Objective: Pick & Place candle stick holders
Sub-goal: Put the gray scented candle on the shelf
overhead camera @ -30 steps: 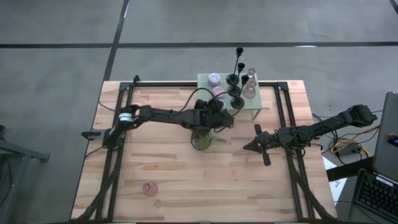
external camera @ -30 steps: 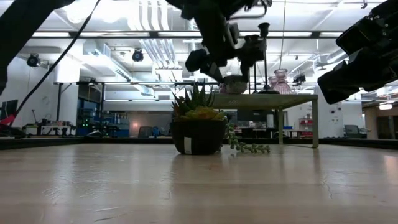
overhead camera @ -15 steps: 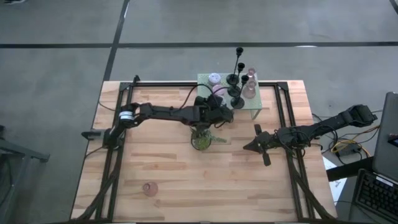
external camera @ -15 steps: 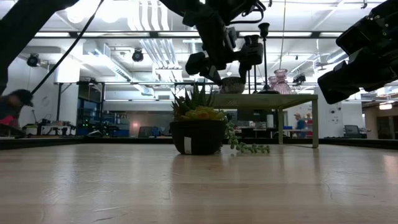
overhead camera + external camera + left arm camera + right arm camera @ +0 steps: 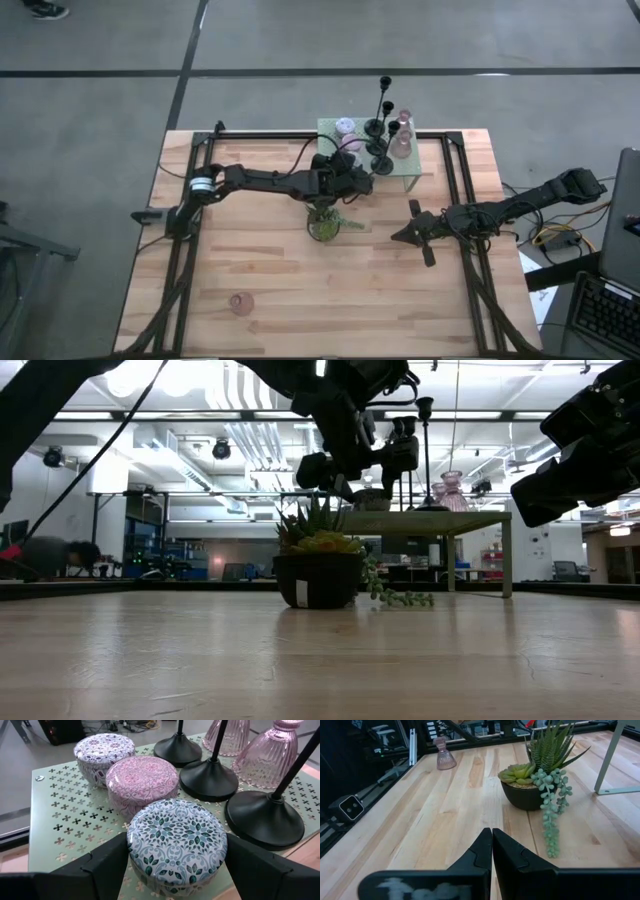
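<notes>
We see the left end effector (image 5: 176, 870) held closed at the near edge of the pale green mesh rack (image 5: 55, 815), its two dark fingers (image 5: 107, 862) flanking the blue holder (image 5: 176, 845), a round patterned tin standing on the rack directly between them and gripped on both sides. Just beyond the blue holder sits the pink holder (image 5: 143, 780), touching or almost touching it, and beyond that the lilac holder (image 5: 104, 749). To one side of the end effector stand the round bases of the three black candlesticks (image 5: 265, 817), the nearest just beside the blue holder, with two pink ribbed glass pieces (image 5: 270, 755) behind them. From above, the left end effector (image 5: 352, 183) hangs over the rack's front edge, with the potted plant (image 5: 325, 224) on the counter (image 5: 250, 250) just below and behind it. We judge the step in hand to be setting the blue holder down on the rack and letting it go. To do it well, we would let the tin rest flat on the rack and open the fingers evenly so that it does not slide into the pink holder or the nearest candlestick base. We would then lift straight up before drawing back, keeping clear of the plant. The right end effector (image 5: 492, 851) waits well apart over the counter, fingers pressed together and holding nothing.
</notes>
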{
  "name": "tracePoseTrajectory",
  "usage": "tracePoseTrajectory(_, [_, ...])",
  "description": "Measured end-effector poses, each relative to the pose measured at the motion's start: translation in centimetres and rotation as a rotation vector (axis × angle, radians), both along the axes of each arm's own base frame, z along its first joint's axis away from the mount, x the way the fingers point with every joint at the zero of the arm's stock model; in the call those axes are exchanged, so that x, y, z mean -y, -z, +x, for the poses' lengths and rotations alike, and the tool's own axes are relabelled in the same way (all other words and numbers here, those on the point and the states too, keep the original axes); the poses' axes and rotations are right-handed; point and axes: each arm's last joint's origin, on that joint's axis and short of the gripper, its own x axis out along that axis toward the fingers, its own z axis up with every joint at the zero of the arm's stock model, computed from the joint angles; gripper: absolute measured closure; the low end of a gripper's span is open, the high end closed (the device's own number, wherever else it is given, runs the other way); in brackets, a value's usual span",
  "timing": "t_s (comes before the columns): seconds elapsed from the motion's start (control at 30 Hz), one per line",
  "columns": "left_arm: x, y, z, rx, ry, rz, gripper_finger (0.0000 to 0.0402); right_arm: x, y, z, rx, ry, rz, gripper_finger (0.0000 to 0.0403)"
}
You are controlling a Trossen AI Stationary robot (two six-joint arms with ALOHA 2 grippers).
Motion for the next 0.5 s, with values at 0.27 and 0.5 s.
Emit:
tracePoseTrajectory(0.27, [0.25,-0.19,0.16,-0.018,0.052,-0.012,0.0069,0.00,0.01,0.00,0.000,0.000,0.000,0.0394])
tracePoseTrajectory(0.5, [0.42,-0.77,0.14,-0.005,0.061,-0.010,0.0025,0.00,0.00,0.00,0.000,0.000,0.000,0.0394])
